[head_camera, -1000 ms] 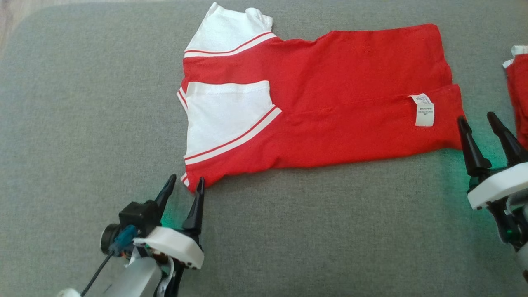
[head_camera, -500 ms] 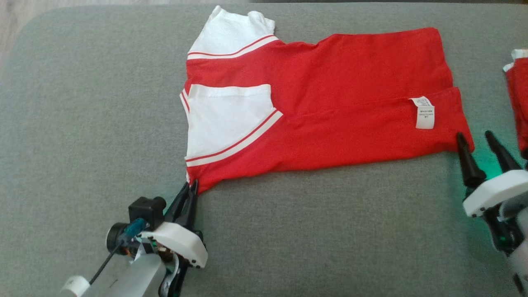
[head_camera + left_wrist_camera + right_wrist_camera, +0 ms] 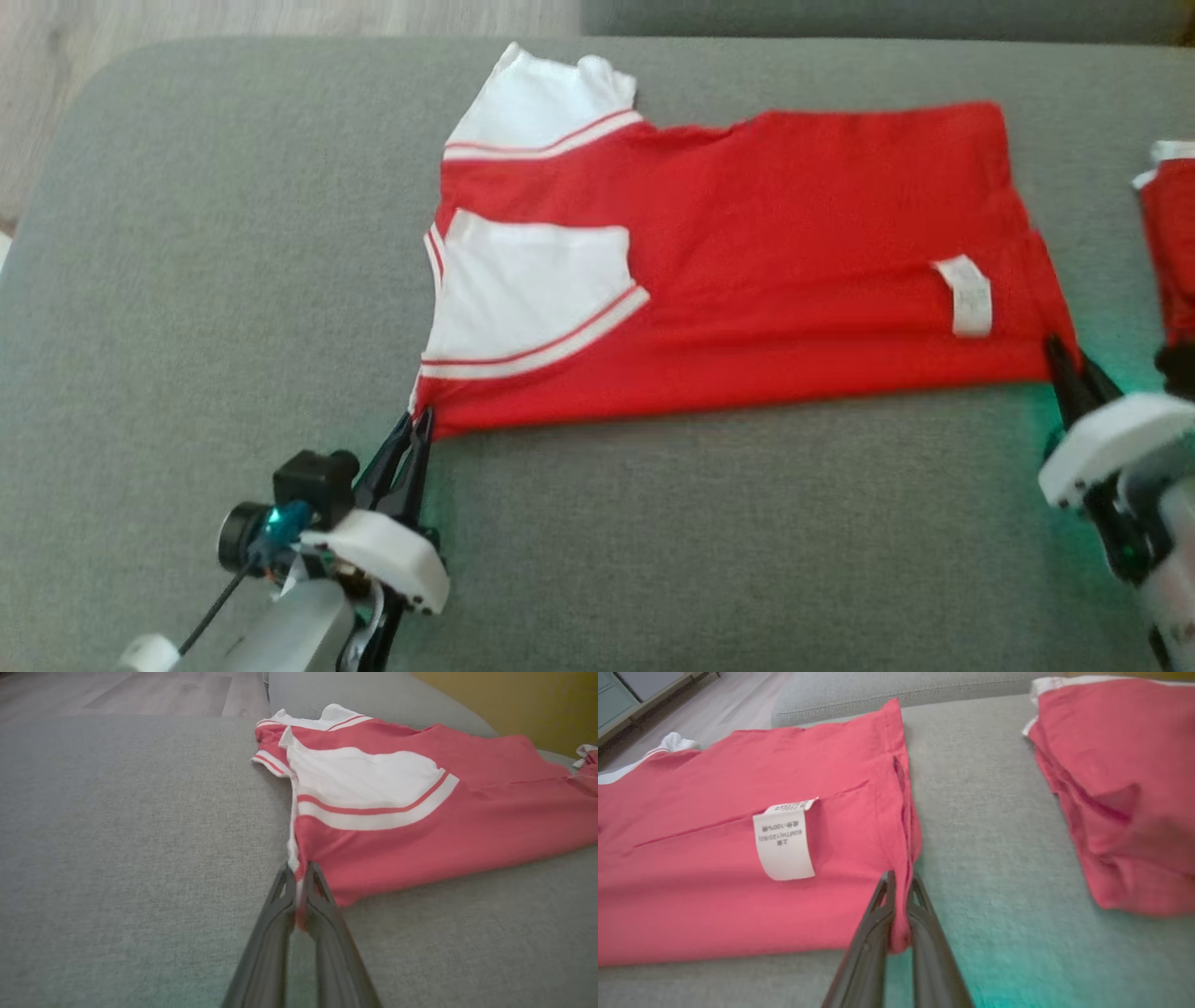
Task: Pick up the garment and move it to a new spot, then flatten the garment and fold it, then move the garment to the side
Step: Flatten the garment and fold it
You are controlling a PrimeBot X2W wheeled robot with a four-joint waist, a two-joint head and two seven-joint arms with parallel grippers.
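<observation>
At the near left, the left gripper [image 3: 415, 431] is pressed together on the near left corner of the garment [image 3: 747, 280], just below the white sleeve panel [image 3: 532, 294]. A second ago its fingers stood spread around that corner. It closed first. At the near right, the right gripper [image 3: 1069, 373] has only now shut, pinching the near right hem corner, which it stood beside with its fingers apart a moment earlier.

Between the two grips the near edge now runs straighter and looks tauter than before. The care label [image 3: 969, 297] sits just beyond the right-hand grip. The garment itself lies flat on the grey cushion [image 3: 233, 280], its near side already doubled in, reaching from mid-scene to the far side, with a second white sleeve [image 3: 546, 98] at the far left. Its lower place in the head view comes from the camera tilting, not from the cloth sliding.

With both near corners held, I judge the next fold or a smoothing pull can begin. Another red garment [image 3: 1172, 261] lies apart at the far right.
</observation>
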